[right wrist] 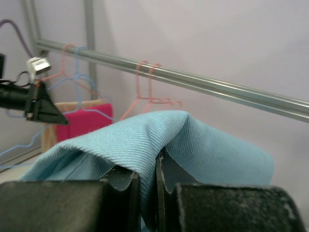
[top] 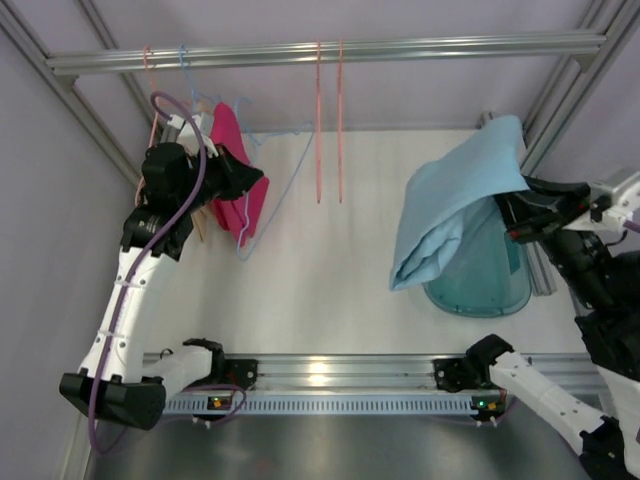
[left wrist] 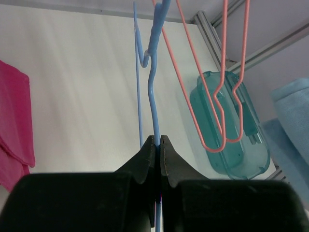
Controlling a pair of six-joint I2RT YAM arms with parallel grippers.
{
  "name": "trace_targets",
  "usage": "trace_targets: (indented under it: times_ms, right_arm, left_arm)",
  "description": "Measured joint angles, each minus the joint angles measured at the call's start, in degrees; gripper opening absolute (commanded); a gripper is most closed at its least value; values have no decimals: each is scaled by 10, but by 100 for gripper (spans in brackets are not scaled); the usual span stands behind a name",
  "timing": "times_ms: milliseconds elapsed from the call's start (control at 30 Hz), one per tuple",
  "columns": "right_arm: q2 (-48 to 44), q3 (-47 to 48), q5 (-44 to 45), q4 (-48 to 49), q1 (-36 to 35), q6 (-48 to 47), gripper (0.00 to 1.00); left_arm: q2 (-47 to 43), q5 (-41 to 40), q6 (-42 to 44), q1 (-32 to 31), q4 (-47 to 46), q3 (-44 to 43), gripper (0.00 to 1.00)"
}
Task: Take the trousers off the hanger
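My right gripper [top: 507,216] [right wrist: 147,162] is shut on a fold of the light blue trousers [top: 455,205] [right wrist: 145,137]. It holds them in the air, off any hanger, above a teal bin [top: 482,278]. My left gripper [top: 258,182] [left wrist: 157,141] is shut on the wire of an empty blue hanger [top: 287,178] [left wrist: 152,96] that is off the rail [top: 330,52]. The magenta-pink trousers [top: 236,190] [left wrist: 14,125] [right wrist: 83,123] hang folded over another blue hanger just left of that gripper.
Two empty pink wire hangers [top: 328,120] [left wrist: 223,96] hang from the middle of the rail. The teal bin [left wrist: 231,145] sits at the right, by the frame post. Frame struts run along both sides and a metal rail along the near edge [top: 330,372].
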State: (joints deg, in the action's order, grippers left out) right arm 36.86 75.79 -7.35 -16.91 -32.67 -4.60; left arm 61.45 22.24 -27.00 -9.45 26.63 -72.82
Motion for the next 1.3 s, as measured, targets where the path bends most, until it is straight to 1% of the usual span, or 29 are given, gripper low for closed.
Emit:
trace_targets:
  times_ms: [133, 367, 567, 767, 833, 933, 1133, 1200, 1267, 1300]
  right_arm:
    - [-66, -13, 79, -39, 69, 3, 0]
    - [-135, -81, 202, -123, 145, -10, 0]
    - [-154, -158, 259, -174, 167, -19, 0]
    - [-150, -245, 282, -171, 168, -34, 0]
    - [-137, -276, 288, -151, 169, -42, 0]
    - [-91, -314, 297, -106, 169, -55, 0]
    - [54, -331, 302, 6, 170, -73, 0]
    - [101, -331, 301, 43, 171, -79, 7]
    - [144, -331, 301, 78, 172, -83, 21]
    - [176, -330, 298, 97, 176, -85, 30]
  left_arm:
    - [14, -8, 22, -27, -1, -20, 0]
    - [22, -38, 55, -39, -4, -60, 0]
    - [22, -53, 75, -46, -8, -71, 0]
    - [19, -69, 85, -46, -8, -71, 0]
    - [17, -77, 90, -46, -8, -71, 0]
    - [11, -85, 94, -46, -8, -71, 0]
    - [6, -92, 121, -51, 0, -80, 0]
    - [8, -97, 131, -57, 9, -91, 0]
    - [14, -103, 143, -62, 17, -109, 0]
    - [19, -107, 149, -64, 23, -121, 0]
